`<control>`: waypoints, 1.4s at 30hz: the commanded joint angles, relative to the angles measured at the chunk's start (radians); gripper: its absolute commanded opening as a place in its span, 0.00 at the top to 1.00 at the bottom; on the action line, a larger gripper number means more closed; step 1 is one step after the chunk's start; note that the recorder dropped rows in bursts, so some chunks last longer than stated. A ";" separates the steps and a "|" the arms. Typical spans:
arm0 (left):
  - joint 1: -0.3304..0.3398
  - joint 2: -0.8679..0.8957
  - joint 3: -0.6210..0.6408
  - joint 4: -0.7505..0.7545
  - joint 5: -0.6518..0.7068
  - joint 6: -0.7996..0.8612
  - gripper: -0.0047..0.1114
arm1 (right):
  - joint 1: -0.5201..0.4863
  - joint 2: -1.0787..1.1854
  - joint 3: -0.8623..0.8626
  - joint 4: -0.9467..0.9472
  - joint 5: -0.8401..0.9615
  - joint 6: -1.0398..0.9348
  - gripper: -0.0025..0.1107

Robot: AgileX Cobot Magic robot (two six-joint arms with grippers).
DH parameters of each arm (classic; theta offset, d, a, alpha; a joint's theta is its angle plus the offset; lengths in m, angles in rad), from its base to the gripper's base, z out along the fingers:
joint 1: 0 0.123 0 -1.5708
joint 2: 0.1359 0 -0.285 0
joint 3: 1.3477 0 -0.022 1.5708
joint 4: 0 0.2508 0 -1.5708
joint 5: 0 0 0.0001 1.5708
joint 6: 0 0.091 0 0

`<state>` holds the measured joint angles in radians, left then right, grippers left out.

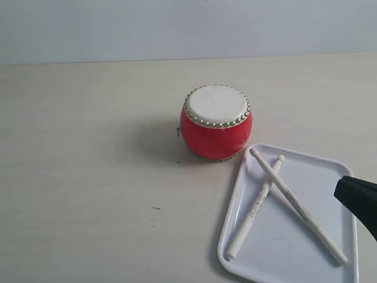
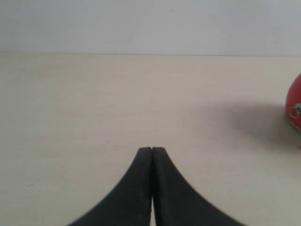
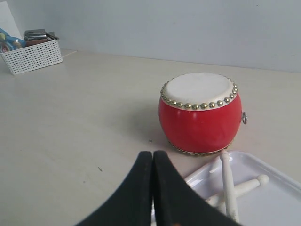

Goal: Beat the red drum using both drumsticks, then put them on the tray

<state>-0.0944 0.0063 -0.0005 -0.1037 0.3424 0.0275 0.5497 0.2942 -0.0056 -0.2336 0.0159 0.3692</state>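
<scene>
A pale cream tabletop (image 1: 88, 206) with faint wood grain fills most of every view. Behind it rises a plain light grey wall (image 1: 177, 26), meeting the tabletop's far edge in a straight line. A few tiny dark marks dot the surface, one short dash (image 1: 155, 208) among them. In the right wrist view a white perforated basket (image 3: 33, 57) stands far back on the tabletop, close to the wall. It holds dark grey objects (image 3: 38, 34) and something blue and colourful (image 3: 8, 40), too small to identify.
</scene>
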 commanded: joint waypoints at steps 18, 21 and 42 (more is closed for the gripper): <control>0.055 -0.006 0.001 -0.001 0.014 -0.028 0.96 | -0.004 -0.003 0.006 0.000 -0.002 -0.003 0.98; 0.055 -0.006 0.001 -0.001 0.014 -0.028 0.96 | -0.004 -0.003 0.006 0.000 -0.002 -0.003 0.98; 0.055 -0.006 0.001 -0.001 0.014 -0.028 0.96 | -0.012 -0.294 0.006 0.175 0.247 -0.159 0.98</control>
<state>-0.0411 0.0063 -0.0005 -0.1037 0.3592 0.0074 0.5497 0.0241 -0.0056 -0.1186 0.1460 0.2824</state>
